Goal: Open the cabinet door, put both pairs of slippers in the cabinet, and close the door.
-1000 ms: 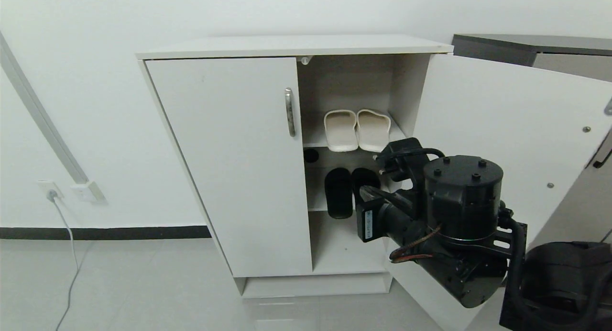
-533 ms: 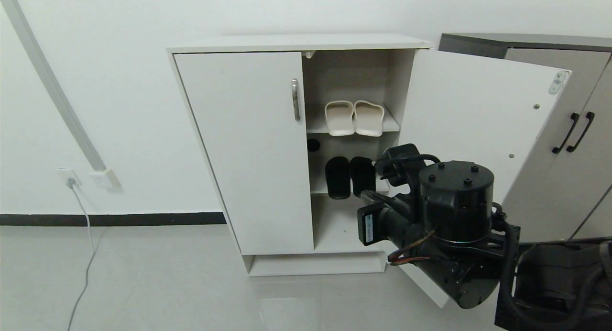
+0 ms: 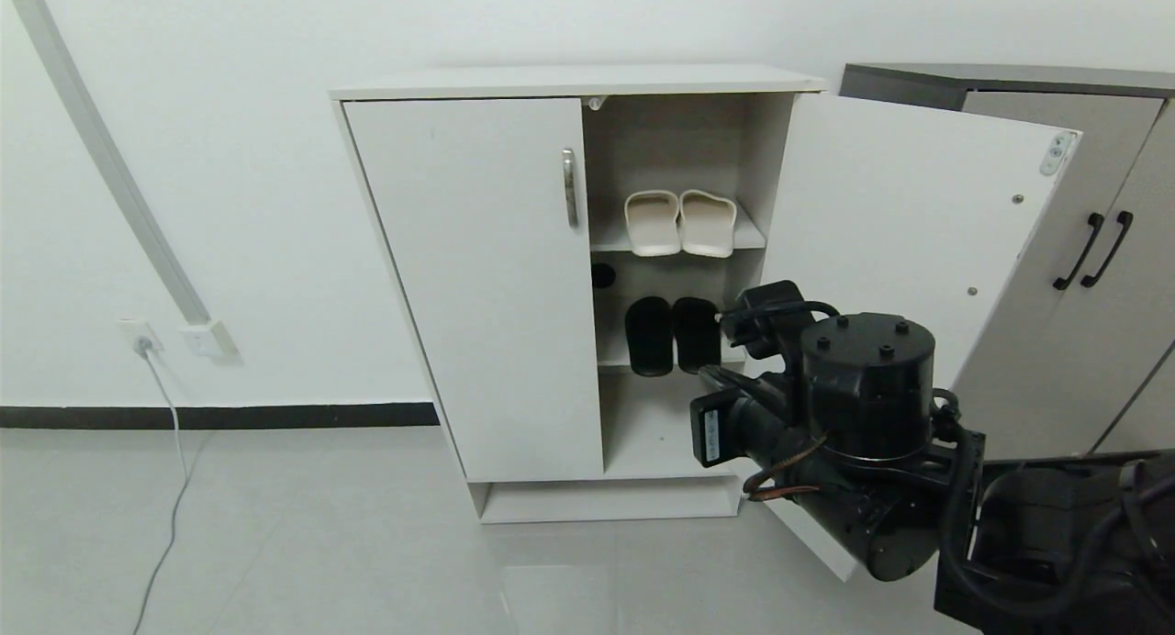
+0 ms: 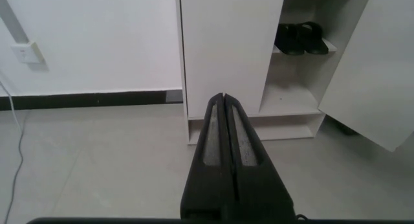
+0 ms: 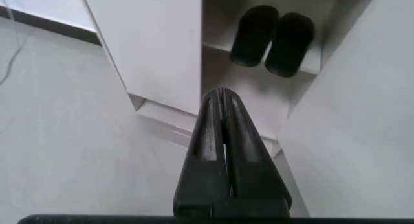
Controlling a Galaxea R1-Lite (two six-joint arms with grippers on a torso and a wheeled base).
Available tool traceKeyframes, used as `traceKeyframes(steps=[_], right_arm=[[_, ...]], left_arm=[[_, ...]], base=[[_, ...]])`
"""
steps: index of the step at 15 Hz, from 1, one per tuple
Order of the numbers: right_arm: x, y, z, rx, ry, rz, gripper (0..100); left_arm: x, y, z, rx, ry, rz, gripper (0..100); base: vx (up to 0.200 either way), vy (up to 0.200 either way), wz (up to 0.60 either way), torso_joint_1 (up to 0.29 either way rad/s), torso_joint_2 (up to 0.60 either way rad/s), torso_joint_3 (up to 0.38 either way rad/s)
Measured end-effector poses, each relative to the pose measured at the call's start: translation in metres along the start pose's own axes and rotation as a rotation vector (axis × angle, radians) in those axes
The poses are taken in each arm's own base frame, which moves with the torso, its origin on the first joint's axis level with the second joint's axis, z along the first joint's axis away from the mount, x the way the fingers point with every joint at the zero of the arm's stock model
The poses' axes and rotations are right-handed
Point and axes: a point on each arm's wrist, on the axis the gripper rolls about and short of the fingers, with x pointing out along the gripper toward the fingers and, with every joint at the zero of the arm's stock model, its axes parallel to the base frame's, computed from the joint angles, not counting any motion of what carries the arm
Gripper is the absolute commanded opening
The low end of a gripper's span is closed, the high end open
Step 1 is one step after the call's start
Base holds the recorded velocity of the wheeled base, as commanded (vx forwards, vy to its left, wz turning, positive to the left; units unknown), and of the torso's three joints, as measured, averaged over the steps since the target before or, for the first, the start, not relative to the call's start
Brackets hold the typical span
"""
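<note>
Inside the cabinet (image 3: 578, 81), one pair of slippers (image 3: 680, 222) sits on the upper shelf (image 3: 606, 246). The second pair (image 3: 673, 334) sits on the lower shelf (image 3: 610, 362) directly beneath. The right door (image 3: 900, 222) stands open and the left door (image 3: 477, 286) is closed. A neighbouring cabinet (image 3: 1102, 250) stands to the right.

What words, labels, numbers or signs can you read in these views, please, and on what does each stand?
Small white label on the right arm: print too small to read.
Cabinet, open door, white slippers, black slippers, wall socket: no text to be seen.
</note>
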Motion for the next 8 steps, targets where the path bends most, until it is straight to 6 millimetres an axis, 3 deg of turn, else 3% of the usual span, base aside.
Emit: traceKeyframes(steps=[8], right_arm=[[0.0012,-0.0003,-0.0051,-0.013,0.014,-0.004,0]], left_arm=[[0.0,0.0,0.0,0.0,0.0,-0.001,0]], base=[[0.0,0.0,0.0,0.0,0.0,0.0]])
